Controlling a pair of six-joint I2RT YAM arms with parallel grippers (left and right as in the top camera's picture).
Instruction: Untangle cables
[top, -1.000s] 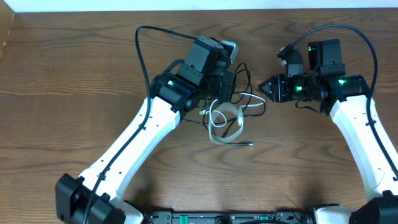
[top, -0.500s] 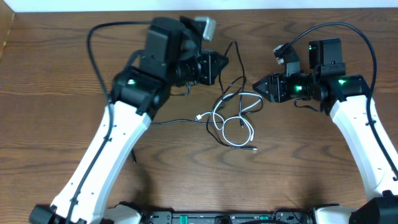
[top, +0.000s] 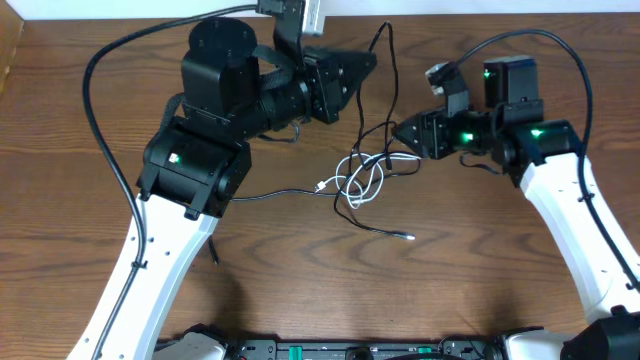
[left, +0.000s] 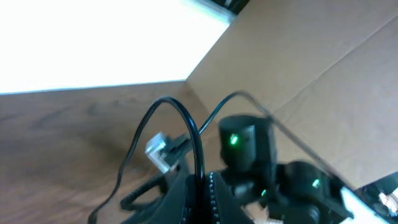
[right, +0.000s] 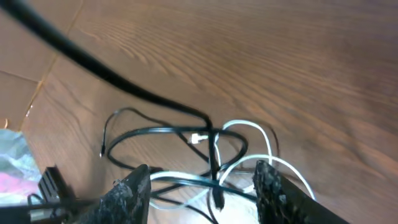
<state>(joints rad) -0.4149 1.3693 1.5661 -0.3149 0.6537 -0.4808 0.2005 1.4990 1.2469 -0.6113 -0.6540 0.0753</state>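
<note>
Overhead, the left gripper (top: 365, 68) sits high above the table (top: 500, 290) near the far edge, and its bulky wrist hides the wood beneath it. Its fingertips are too dark to tell apart there. In the left wrist view the left gripper (left: 198, 194) is cut off by the bottom of the frame, but its jaws look pressed narrow on the black cord (left: 166, 102), which arches up from between them. The black cord (top: 392, 70) hangs in the air from that grip down to a knot at the middle of the table, where it crosses the loops of the white cord (top: 372, 180). How the two wind through each other is too fine to make out. The right gripper (top: 398, 130) points at the knot from the right. In the right wrist view the right gripper (right: 205, 193) has its jaws wide, with the white cord (right: 249, 127) and black cord (right: 143, 130) between the fingers (right: 134, 193). Whether they touch it I cannot tell. A blurred pink and grey patch (right: 13, 168) at the lower left cannot be identified. The table is dark brown wood grain, with a white wall (top: 450, 8) behind the far edge and cardboard (left: 323, 62) beyond the right arm (left: 249, 146). One black tail runs left toward the left edge, and another ends in a small plug (top: 408, 237) nearer the near edge. Bare wood spreads toward the near edge and both near corners.
</note>
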